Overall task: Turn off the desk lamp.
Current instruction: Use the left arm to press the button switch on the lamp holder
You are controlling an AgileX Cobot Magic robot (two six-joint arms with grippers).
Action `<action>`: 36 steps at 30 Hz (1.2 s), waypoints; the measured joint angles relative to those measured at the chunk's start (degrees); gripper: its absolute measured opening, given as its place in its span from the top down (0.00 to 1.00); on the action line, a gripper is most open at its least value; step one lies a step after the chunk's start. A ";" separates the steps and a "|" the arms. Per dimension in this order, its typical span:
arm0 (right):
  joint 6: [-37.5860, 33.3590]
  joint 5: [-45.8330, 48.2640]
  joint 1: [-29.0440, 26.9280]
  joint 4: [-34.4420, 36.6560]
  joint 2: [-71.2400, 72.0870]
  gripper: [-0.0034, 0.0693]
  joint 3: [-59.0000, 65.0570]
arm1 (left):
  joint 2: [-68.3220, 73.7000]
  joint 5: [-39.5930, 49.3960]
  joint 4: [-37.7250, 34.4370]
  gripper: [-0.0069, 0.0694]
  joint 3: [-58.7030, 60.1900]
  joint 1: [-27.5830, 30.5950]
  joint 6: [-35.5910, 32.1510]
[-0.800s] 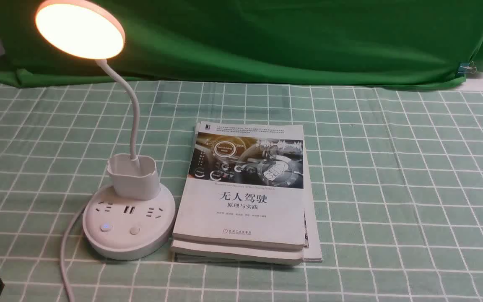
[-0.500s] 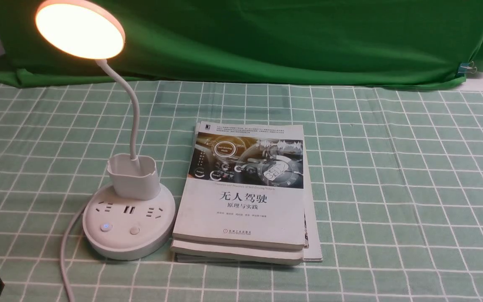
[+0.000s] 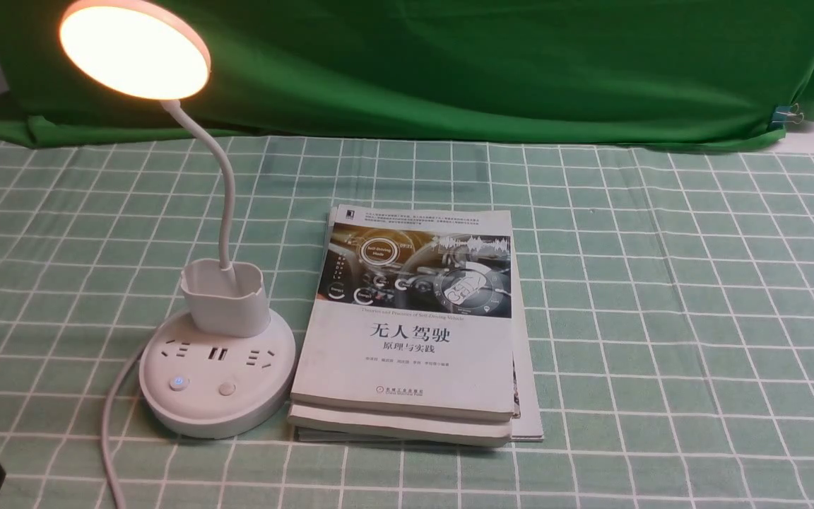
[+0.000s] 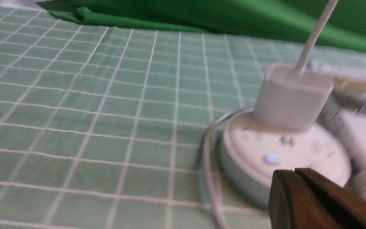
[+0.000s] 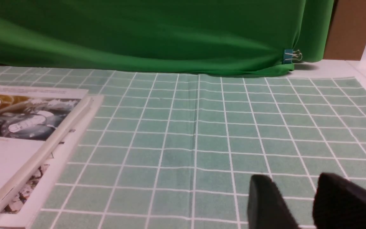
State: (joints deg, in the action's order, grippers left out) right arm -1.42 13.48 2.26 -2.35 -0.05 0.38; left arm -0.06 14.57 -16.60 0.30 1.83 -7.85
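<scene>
The desk lamp (image 3: 216, 375) stands on the left of the counter (image 3: 661, 283), its round base just beside a stack of books (image 3: 407, 332), with the disc head glowing warm and a blue-lit button (image 3: 179, 382) shining on the base. The left fingers (image 4: 316, 200) hover low near the front of that base, pressed together and gripping nothing. Over on the right, the right fingers (image 5: 265, 203) sit slightly parted above the checked cloth, well apart from the lamp and holding nothing.
</scene>
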 joint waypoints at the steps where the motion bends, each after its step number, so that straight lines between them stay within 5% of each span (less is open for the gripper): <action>1: 0.00 0.00 0.00 0.00 0.00 0.62 0.00 | 0.00 -1.30 -4.77 0.91 0.00 0.00 1.30; 5: 0.00 0.00 0.00 0.00 0.00 0.62 0.00 | 0.00 -6.03 -23.19 0.91 0.00 0.00 4.88; 10: 0.00 0.00 0.00 0.00 0.00 0.62 0.00 | 0.00 -10.45 -30.60 0.91 0.00 0.00 5.39; 14: 0.00 0.00 0.00 0.00 0.00 0.62 0.00 | 0.00 -12.64 -30.64 0.91 0.00 0.00 5.39; 19: 0.00 0.00 0.00 0.00 0.00 0.62 0.00 | 4.10 -3.47 -26.26 0.91 -6.05 0.00 5.23; 25: 0.00 0.00 0.00 0.00 0.00 0.62 0.00 | 21.06 14.20 -15.41 0.91 -20.92 0.00 3.61; 28: 0.00 0.00 0.00 0.00 0.00 0.62 0.00 | 31.05 22.87 -12.97 0.91 -27.81 0.00 -2.94; 36: 0.00 0.00 0.00 0.00 0.00 0.62 0.00 | 57.09 30.56 -5.73 0.91 -40.02 -8.63 -6.15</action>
State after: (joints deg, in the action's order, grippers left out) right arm -1.42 13.48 2.26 -2.35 -0.05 0.38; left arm 57.03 45.13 -22.33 -39.72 -6.80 -14.00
